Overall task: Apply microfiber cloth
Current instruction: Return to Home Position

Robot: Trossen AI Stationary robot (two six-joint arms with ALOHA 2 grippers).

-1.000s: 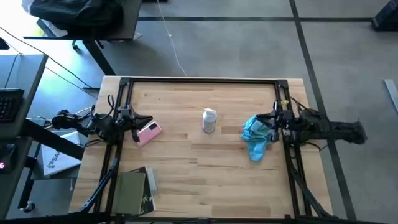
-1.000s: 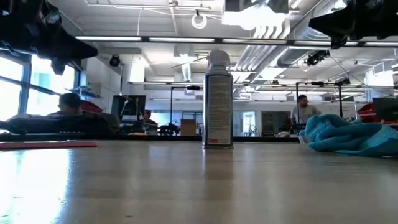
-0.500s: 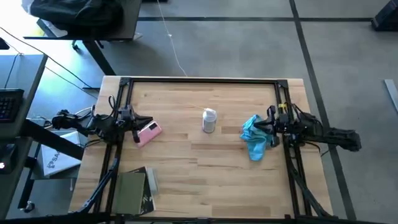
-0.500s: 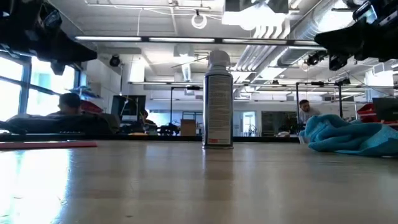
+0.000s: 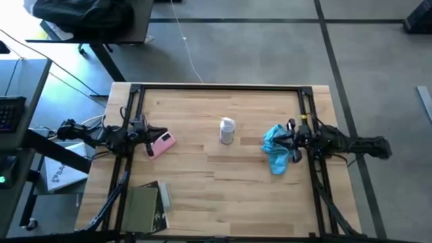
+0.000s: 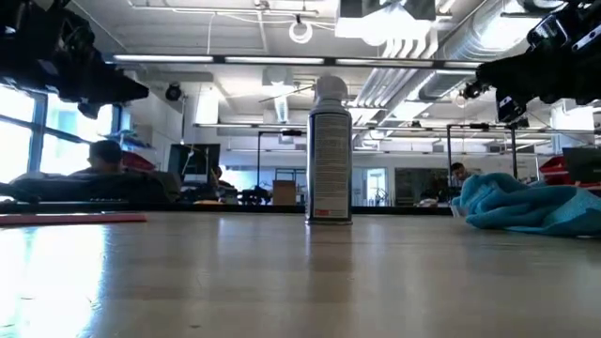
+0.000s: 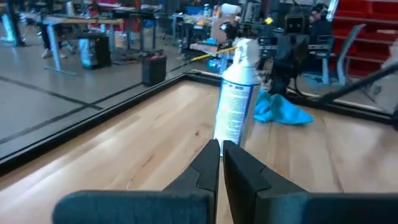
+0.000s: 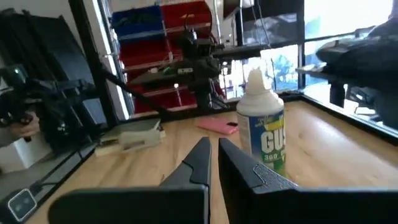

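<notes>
The microfiber cloth (image 5: 275,150) lies bunched on the tabletop (image 5: 216,182) close to the right edge, about midway along it. The right gripper (image 8: 213,149) is beside it on the edge side. Its fingers are pressed together on nothing, and in the low view it hangs clear above the fabric without touching it. The left gripper (image 7: 221,149) sits low over the left edge, also clenched and empty. The pink cellphone (image 5: 162,144) lies flat just beside its tip.

A white spray bottle (image 5: 227,131) stands upright between the two arms, a little toward the far edge. It is well apart from both the phone and the cloth. Bare wood runs open on either side of the bottle, and the whole near half of the tabletop is free across its middle. A black frame (image 5: 216,88) runs along the far edge and down both sides. An olive-green flat box (image 5: 144,208) rests at the near left corner.

The tabletop is pale butcher-block wood with a light sheen. Around it is grey floor (image 5: 270,47) crossed by dark lines. Red storage bins (image 8: 186,25) stand beyond the left side. In the low view a seated person (image 6: 105,155) shows among desks under bright ceiling lights.
</notes>
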